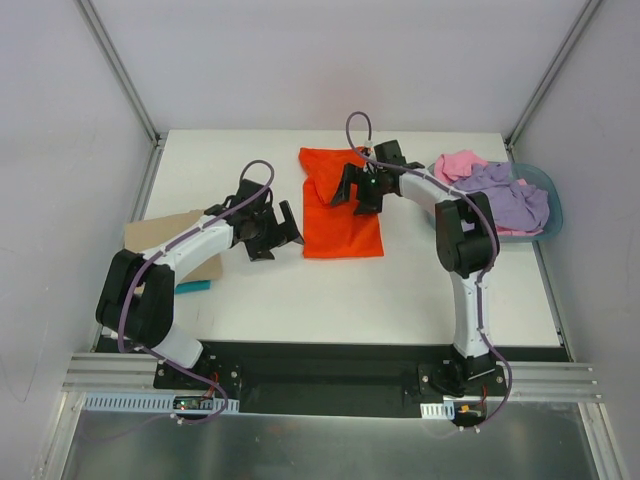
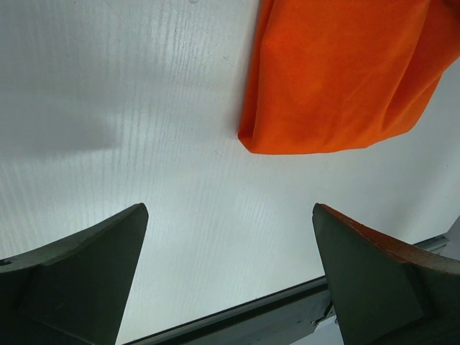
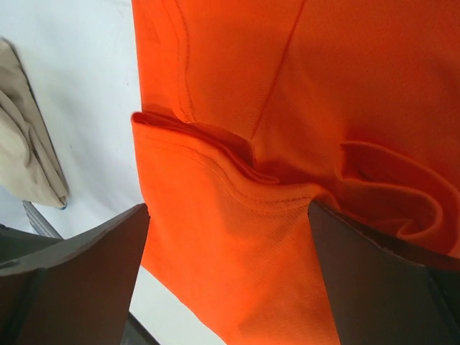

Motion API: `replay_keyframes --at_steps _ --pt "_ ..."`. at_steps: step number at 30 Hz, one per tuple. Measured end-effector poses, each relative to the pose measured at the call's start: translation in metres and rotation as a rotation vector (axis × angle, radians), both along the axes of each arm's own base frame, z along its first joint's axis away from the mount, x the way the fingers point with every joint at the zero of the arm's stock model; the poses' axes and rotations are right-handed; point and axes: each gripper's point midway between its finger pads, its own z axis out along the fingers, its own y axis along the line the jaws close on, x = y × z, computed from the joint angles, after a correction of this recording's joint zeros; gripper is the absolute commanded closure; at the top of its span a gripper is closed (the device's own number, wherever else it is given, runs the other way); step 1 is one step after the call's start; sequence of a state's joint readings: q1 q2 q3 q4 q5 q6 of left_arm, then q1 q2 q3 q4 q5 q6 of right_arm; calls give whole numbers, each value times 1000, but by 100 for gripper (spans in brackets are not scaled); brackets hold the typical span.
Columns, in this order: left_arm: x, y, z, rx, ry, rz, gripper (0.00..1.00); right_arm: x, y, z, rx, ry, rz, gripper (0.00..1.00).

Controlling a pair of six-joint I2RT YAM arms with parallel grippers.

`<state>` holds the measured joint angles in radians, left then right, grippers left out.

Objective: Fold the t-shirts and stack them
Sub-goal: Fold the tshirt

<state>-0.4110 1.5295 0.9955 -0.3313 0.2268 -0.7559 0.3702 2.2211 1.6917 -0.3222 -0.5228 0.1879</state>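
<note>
Across the white counter [image 1: 300, 300], walled in pale grey on three sides, the orange shirt [image 1: 340, 225] lies folded toward the back edge, mid-width. At the back right corner a basin [image 1: 553, 205] holds the lilac shirt [image 1: 510, 200] and pink shirt [image 1: 460, 163]. Cardboard [image 1: 150, 235] sits at the left edge. My left pincer [image 1: 282, 240] hangs released just left of the orange shirt. My right pincer [image 1: 352, 200] gapes above its back half, gripping nothing.

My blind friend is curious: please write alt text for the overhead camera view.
An orange t-shirt, partly folded, lies on the table between two robot arms: the left end effector open beside it, the right end effector open over it. A lilac t-shirt and a pink t-shirt sit in a blue-grey basin at right.
</note>
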Motion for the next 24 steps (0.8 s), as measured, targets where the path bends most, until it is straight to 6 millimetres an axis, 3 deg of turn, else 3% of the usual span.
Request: replay_keyframes --at_steps 3,8,13,17,19,20,24 --pt "-1 0 -1 -2 5 6 1 9 -6 3 5 -17 -25 3" --pt "-1 -1 -1 -5 9 12 1 7 -3 15 34 -26 -7 3" --pt "-1 -5 -11 -8 40 2 0 -3 1 70 96 -114 35 3" --pt "0 -17 -21 -6 70 -24 2 -29 -9 121 121 -223 49 3" --pt "4 -22 -24 -8 75 -32 7 -47 -17 135 130 -269 48 3" --pt "7 -25 -25 -11 77 -34 15 -60 -23 137 129 -278 43 3" --pt "20 -35 -34 -21 95 -25 39 -97 -44 122 107 -266 16 3"
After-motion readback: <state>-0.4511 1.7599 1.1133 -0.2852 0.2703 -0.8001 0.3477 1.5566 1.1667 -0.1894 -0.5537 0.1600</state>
